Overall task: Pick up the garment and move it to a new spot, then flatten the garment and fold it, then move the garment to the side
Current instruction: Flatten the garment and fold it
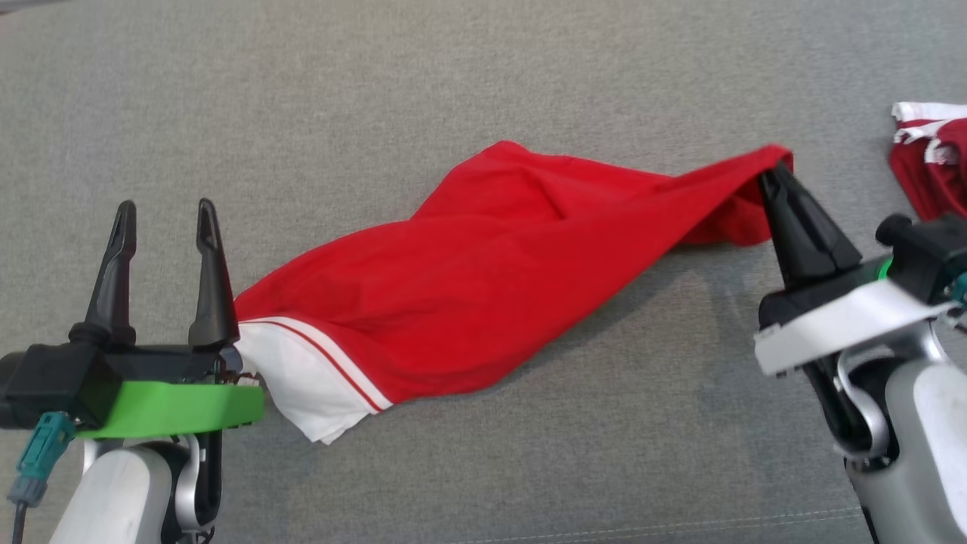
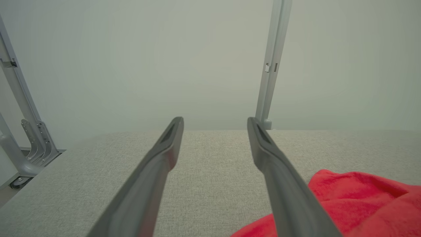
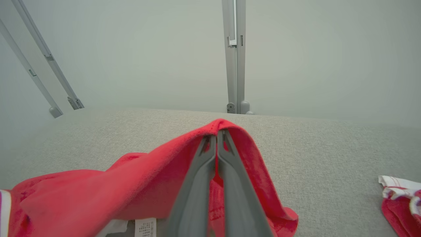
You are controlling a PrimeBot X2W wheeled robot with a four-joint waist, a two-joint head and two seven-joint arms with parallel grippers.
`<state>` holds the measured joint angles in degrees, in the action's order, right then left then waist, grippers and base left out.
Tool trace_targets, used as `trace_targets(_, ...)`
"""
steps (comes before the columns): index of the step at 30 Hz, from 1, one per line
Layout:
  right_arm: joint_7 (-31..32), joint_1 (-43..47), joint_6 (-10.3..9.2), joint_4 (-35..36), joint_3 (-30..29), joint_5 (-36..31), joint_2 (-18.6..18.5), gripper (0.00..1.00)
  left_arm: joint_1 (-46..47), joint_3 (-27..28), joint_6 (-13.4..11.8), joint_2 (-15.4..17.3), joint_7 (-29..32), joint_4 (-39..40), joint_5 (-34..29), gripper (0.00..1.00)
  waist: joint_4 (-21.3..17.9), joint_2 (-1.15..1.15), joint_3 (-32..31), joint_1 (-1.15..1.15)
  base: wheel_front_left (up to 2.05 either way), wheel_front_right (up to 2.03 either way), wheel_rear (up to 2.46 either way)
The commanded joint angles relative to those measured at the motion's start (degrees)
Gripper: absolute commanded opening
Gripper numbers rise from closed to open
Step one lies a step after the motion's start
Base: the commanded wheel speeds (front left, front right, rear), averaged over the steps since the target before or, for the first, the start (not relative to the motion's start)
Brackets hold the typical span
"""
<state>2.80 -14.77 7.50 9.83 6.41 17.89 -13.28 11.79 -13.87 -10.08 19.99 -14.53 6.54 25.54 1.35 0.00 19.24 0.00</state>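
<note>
A red garment (image 1: 468, 272) with a white, red-striped band at its near-left end lies stretched across the grey fabric surface (image 1: 378, 91). Its far-right corner is lifted off the surface, pinched by my right gripper (image 1: 770, 175), which is shut on it. In the right wrist view the red cloth (image 3: 138, 184) drapes over the closed fingertips of that gripper (image 3: 217, 136), and a white label hangs below. My left gripper (image 1: 165, 215) stands open just left of the white band, with nothing between its fingers. In the left wrist view the garment (image 2: 355, 197) lies right of the open gripper (image 2: 215, 126).
A second red and white garment (image 1: 929, 155) lies bunched at the right edge, also seen as a cloth pile (image 3: 401, 204) in the right wrist view. Grey metal frame posts (image 3: 234, 56) stand beyond the far edge of the surface, against a pale wall.
</note>
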Motion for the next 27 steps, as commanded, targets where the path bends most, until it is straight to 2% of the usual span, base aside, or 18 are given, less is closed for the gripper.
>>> trace_targets(1, -0.8, -2.2, -0.02, -1.4, -0.4, 0.4, -0.2, 0.0, 1.3, -0.1, 0.4, -0.3, -0.2, -0.3, 0.1, 1.0, 2.0, 0.0, 2.7, 0.0, 0.0, 0.0, 0.0)
trace_targets(9, -5.0, -14.3, -0.01, -16.5, 1.4, 4.1, -1.8, 0.0, 5.1, -1.2, 2.6, -2.0, -0.6, -2.5, -0.7, 1.0, 4.9, 0.0, 6.2, 0.0, 0.0, 0.0, 0.0)
trace_targets(17, -9.7, -23.4, -0.01, -33.3, 5.9, 7.9, -3.4, 0.0, 7.3, -1.5, 4.6, -4.1, -0.6, -4.6, -1.7, 1.0, 6.9, 0.0, 7.5, 0.0, 0.0, 0.0, 0.0)
trace_targets(22, -11.6, -25.8, -0.01, -38.8, 8.0, 9.3, -3.6, 0.0, 7.0, -1.0, 5.2, -5.0, -0.7, -5.0, -2.5, 1.0, 6.9, 0.0, 7.4, 0.0, 0.0, 0.0, 0.0)
trace_targets(23, -12.4, -26.1, -0.01, -39.6, 8.7, 9.5, -3.8, 0.28, 6.9, -0.9, 5.4, -5.2, -0.7, -5.2, -2.8, 1.0, 6.8, 0.0, 7.3, 0.0, 0.0, 0.0, 0.0)
trace_targets(24, -12.9, -26.2, -0.02, -40.5, 9.2, 9.8, -3.8, 0.7, 6.7, -0.8, 5.5, -5.4, -0.7, -5.3, -3.0, 1.0, 6.7, 0.0, 7.2, 0.0, 0.0, 0.0, 0.0)
trace_targets(25, -13.6, -26.1, -0.02, -41.0, 9.8, 9.8, -3.9, 1.0, 6.6, -0.7, 5.6, -5.5, -0.7, -5.4, -3.0, 1.0, 6.5, 0.0, 7.0, 0.0, 0.0, 0.0, 0.0)
trace_targets(27, -14.9, -25.3, -0.02, -41.6, 10.3, 10.0, -4.3, 1.0, 6.3, -0.5, 6.0, -5.7, -0.7, -5.7, -3.3, 1.0, 6.1, 0.0, 6.5, 0.0, 0.0, 0.0, 0.0)
